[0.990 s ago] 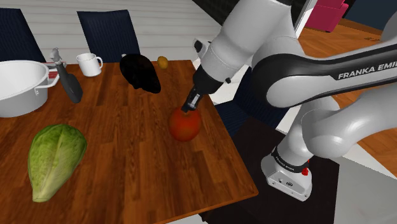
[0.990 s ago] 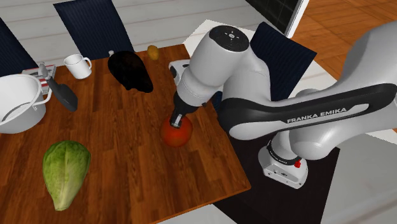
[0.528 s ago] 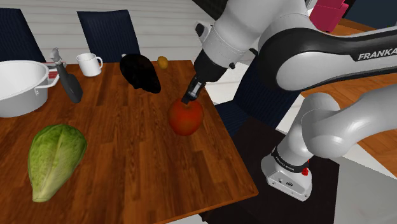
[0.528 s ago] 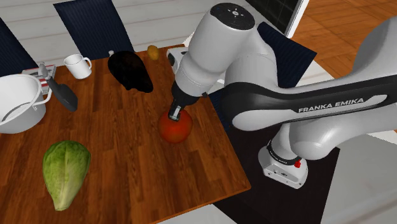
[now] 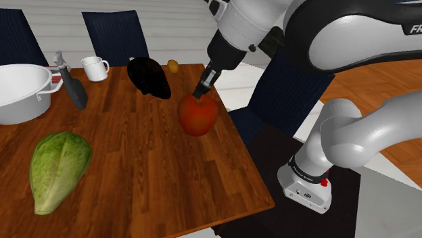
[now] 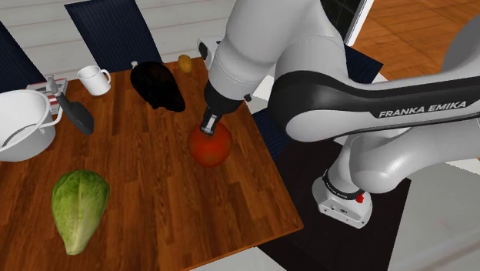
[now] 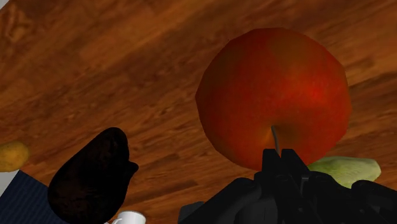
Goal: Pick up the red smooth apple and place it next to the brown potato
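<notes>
The hand (image 5: pixel 201 92), closed on the red apple (image 5: pixel 197 116), has just lifted it off the bench (image 5: pixel 135 155); transfer to the potato (image 5: pixel 173 65) can begin.

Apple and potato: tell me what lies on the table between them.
Bare tabletop, by the shoulder view: nothing lies between the red apple and the potato. A black object sits just off that line, toward the view's left.

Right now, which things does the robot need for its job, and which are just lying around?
Needed: round red apple, small yellow-brown potato, black tool holding the apple.
Just lying about: green leafy lettuce, white mug, big white pot, shiny black lump, grey bottle-shaped thing.
</notes>
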